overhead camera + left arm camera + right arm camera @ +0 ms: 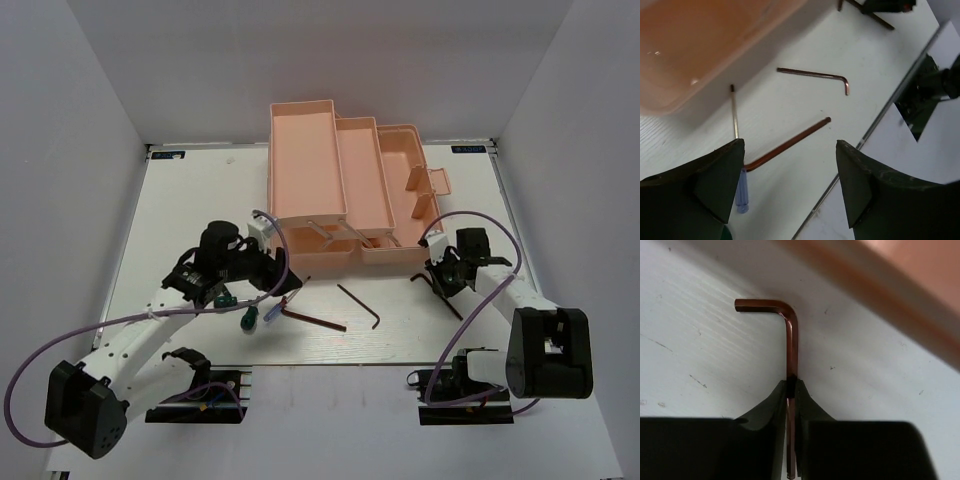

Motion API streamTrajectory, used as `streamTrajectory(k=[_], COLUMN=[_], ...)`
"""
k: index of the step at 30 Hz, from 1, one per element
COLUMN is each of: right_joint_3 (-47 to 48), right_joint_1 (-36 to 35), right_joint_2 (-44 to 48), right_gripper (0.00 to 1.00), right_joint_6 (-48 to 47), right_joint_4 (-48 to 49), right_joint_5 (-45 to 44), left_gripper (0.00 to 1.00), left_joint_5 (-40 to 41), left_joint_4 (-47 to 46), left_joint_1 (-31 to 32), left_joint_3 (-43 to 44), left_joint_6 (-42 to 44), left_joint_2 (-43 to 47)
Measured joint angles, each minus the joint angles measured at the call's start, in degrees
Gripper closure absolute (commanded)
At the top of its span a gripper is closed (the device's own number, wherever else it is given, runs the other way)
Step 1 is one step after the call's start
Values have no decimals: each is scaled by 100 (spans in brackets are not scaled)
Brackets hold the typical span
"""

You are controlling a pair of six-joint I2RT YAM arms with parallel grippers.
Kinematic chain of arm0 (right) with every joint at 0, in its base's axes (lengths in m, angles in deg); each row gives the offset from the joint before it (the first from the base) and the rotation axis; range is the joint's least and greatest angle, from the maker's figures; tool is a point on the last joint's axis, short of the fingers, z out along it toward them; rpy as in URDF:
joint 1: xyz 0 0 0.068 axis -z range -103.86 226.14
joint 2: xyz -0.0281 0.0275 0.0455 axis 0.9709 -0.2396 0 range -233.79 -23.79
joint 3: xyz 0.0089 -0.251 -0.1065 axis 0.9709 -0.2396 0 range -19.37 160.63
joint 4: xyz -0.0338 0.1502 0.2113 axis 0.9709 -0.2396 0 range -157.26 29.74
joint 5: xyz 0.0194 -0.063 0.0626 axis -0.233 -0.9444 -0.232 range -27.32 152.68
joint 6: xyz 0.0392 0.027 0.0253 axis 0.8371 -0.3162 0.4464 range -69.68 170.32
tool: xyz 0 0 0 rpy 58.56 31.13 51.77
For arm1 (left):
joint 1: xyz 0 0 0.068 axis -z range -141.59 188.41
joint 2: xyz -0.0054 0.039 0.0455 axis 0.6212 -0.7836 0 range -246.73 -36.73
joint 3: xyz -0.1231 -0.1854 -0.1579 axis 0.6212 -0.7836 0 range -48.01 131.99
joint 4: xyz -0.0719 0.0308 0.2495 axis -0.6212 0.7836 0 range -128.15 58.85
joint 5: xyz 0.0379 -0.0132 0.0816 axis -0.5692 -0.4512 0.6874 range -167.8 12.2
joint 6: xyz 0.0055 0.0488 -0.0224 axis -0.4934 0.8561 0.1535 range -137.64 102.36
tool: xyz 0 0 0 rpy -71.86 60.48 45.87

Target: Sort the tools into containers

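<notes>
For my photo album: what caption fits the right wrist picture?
Right gripper shut on an L-shaped hex key beside the pink toolbox.

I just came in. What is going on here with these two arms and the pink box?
Two robot arms are sorting small tools into an open pink toolbox. The right gripper is shut on the long arm of one hex key, close beside the toolbox. The left gripper is open above the table, over a second hex key and a blue-handled screwdriver. A third hex key lies free further out. No tool shows in the trays yet.
</notes>
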Motion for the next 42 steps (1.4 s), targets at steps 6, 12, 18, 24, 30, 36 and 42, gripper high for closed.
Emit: streamTrajectory(k=[6,12,18,24,30,36,42], right_joint_3=[227,485,1263,2496,3689,3825,4734], right_joint_1=[0,7,42,79,125,125,63], right_joint_2=[-173,-168,-33,59,74,44,-1502], right_gripper=[100,100,100,100,100,100,100], right_joint_6=[-249,-828,-1735,-2798,-2970,-839,1652], right_joint_4=[-391,-1475,-3088,-4568,-5202,-3654,-2269], right_joint_5=[81,378,1045,2022,2640,2087,981], left_gripper=[16,18,22,23,27,27,30], left_joint_5=[24,938,2050,2743,3062,3348,3797], left_joint_4=[-76,208,796,1084,1156,1132,1058], left_joint_1=[710,1912,2734,3075,3335,3528,3630], left_joint_3=[345,835,1408,1604,1709,1561,1523], left_joint_6=[509,1040,1482,2024,2516,2800,2951], left_joint_2=[-540,-1714,-2708,-2951,-3289,-3368,-3641])
